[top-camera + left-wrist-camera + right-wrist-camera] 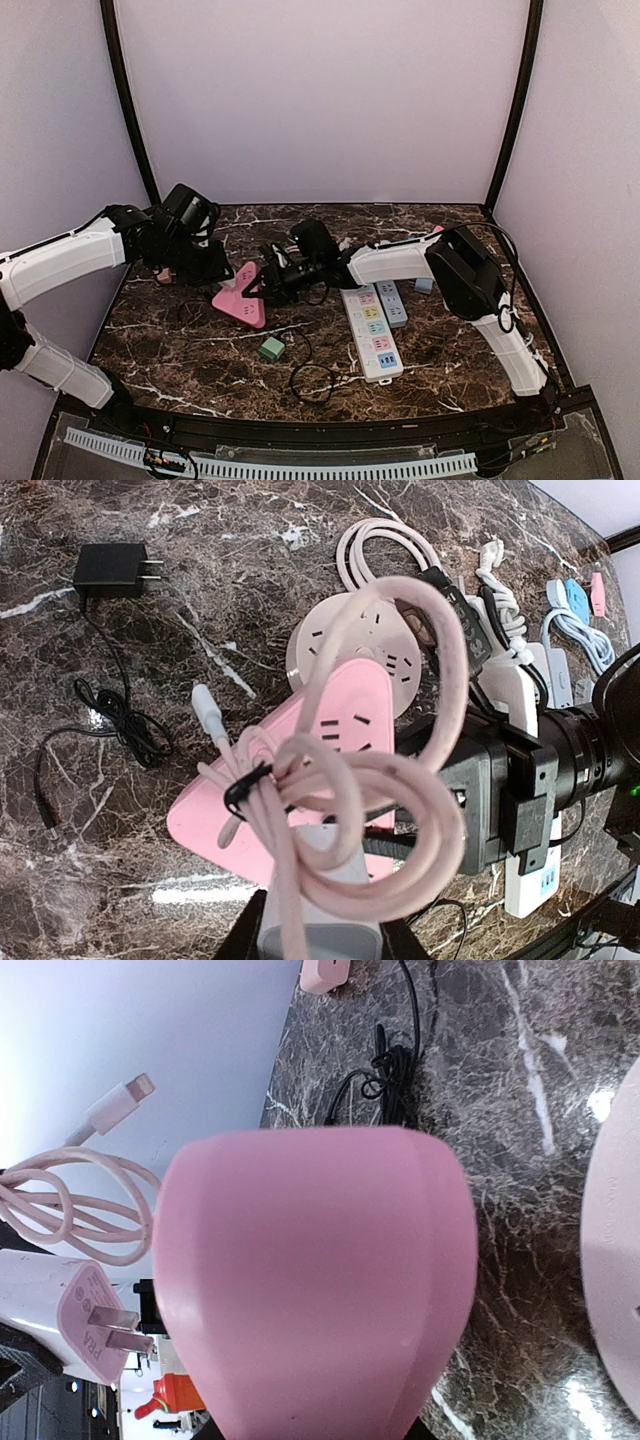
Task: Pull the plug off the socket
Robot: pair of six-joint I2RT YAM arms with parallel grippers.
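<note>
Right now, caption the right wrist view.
Close-up: pink power strip fills the frame; beside it, an unplugged white charger and coiled pink cable.

At the left wrist view's bottom edge the white plug (340, 940) is cropped, half buried under pink cable (445, 815); the pink socket (315, 1280) runs off the right wrist view's bottom

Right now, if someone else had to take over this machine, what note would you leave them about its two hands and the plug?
Left hand: shut on the white charger plug, whose pink cable hangs in a loose bundle.
Right hand: shut on the pink socket block.
Done: the plug is out. Its prongs are bare and apart from the socket block.
Left: probably just setting both down and letting go. Watch that the looped cable does not snag the right hand.
</note>
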